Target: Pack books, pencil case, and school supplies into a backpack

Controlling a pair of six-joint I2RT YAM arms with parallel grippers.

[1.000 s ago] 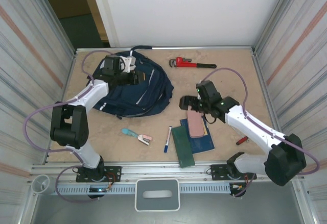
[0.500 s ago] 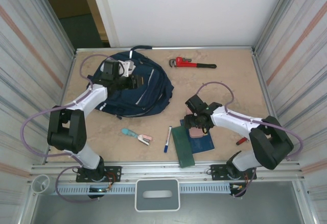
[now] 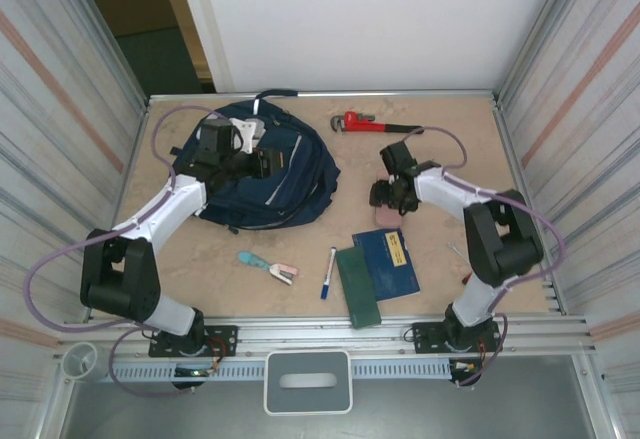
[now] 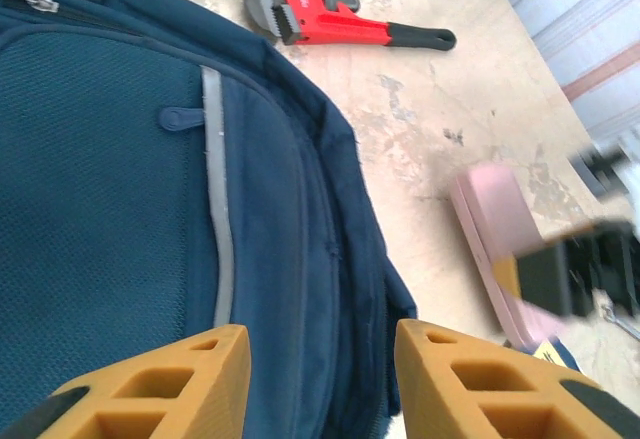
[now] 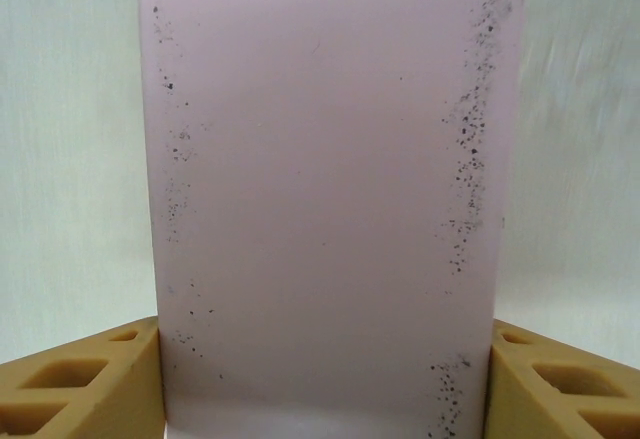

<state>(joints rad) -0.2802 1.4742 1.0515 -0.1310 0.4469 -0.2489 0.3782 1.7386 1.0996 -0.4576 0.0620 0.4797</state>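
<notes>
My right claw (image 3: 386,197) has lifted the pencil case (image 5: 330,159) off the books (image 3: 392,259), gripping it; left claw (image 4: 322,349) gapes over the backpack (image 4: 100,179).

Each arm, left (image 3: 165,207) and right (image 3: 450,191), is built of smooth white link shells between chunky black joint housings. A thin purple cable (image 3: 50,255) trails along each in loose loops. Both stand on black base plates (image 3: 190,343). The fingers (image 4: 150,389) are orange-tan plastic, moulded with open triangular and rectangular cells, with dark grey patches at their outer lower corners
</notes>
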